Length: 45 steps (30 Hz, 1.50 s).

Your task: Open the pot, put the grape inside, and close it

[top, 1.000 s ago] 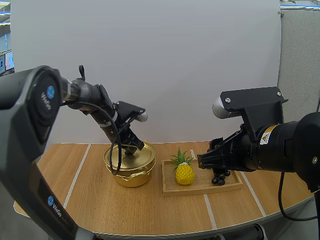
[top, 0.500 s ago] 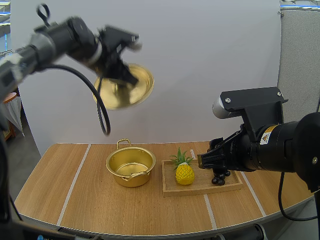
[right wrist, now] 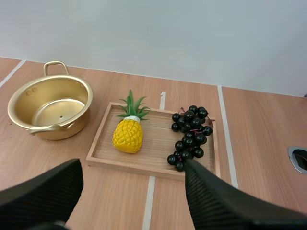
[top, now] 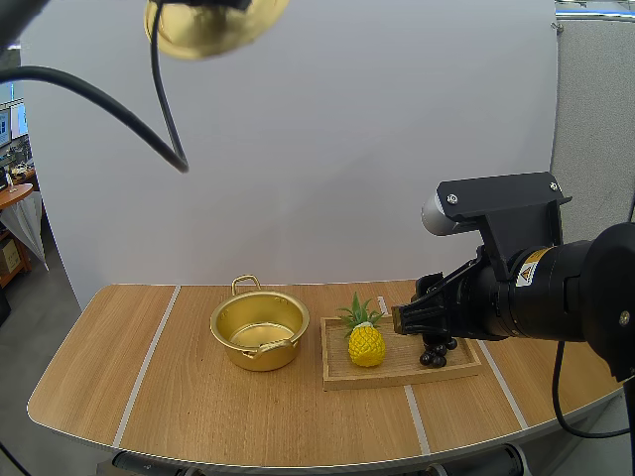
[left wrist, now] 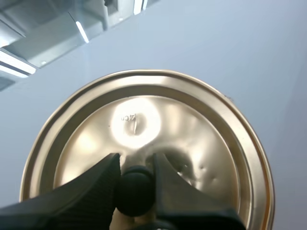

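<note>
1. My left claw: clenched on the black round knob of the golden round metal lid, one finger on each side of it.
2. Change: a second ago this lid sat on the pot. Now it hangs high over the table's left side, well apart from everything below.
3. Meaning: the opening step looks done. The lid must be kept aloft until the fruit is in.
4. Golden two-handled metal pot: open and empty, standing on the pale wooden table just beside the tray.
5. My right claw: released, fingers wide apart, gripping nothing. It has not moved over the last second and hovers in front of the tray's near edge.
6. Bunch of dark purple-black grapes: lying at the right end of the shallow rectangular wooden tray, untouched. Picking it up is the next job, in my judgement.
7. Yellow toy pineapple with green leaves: lying on the same tray, between the grapes and the pot. It is the one obstacle, so the carry should pass above it.
</note>
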### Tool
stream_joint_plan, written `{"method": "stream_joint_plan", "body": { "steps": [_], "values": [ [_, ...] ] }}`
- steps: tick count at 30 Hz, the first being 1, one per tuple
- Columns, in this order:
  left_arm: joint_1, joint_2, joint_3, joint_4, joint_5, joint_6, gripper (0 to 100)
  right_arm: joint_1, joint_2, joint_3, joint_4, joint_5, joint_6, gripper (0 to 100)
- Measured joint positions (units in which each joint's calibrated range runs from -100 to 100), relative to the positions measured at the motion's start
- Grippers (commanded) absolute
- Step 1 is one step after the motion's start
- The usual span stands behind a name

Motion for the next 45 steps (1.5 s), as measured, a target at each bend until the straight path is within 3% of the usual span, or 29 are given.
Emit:
{"method": "stream_joint_plan", "body": {
  "steps": [6,10,18,32,45],
  "values": [
    [0.0,-1.9,-0.1,0.0,-6.0,0.0,0,0.0,0.1,0.0,-2.6,-1.5,1.9,100],
    [0.0,-4.1,-0.1,0.0,-9.2,0.0,0,0.0,9.1,-0.1,-6.2,-5.4,5.8,100],
    [0.0,-4.3,-0.1,0.0,-9.2,0.0,0,0.0,28.3,-0.1,-6.5,-20.6,8.3,100],
    [0.0,-4.3,-0.1,0.0,-9.2,0.0,0,-0.1,42.3,-0.1,-8.0,-32.0,8.6,100],
    [0.0,-4.3,-0.1,0.0,-9.2,0.0,0,-5.8,51.5,-0.1,-8.1,-41.6,5.0,100]
  ]
}}
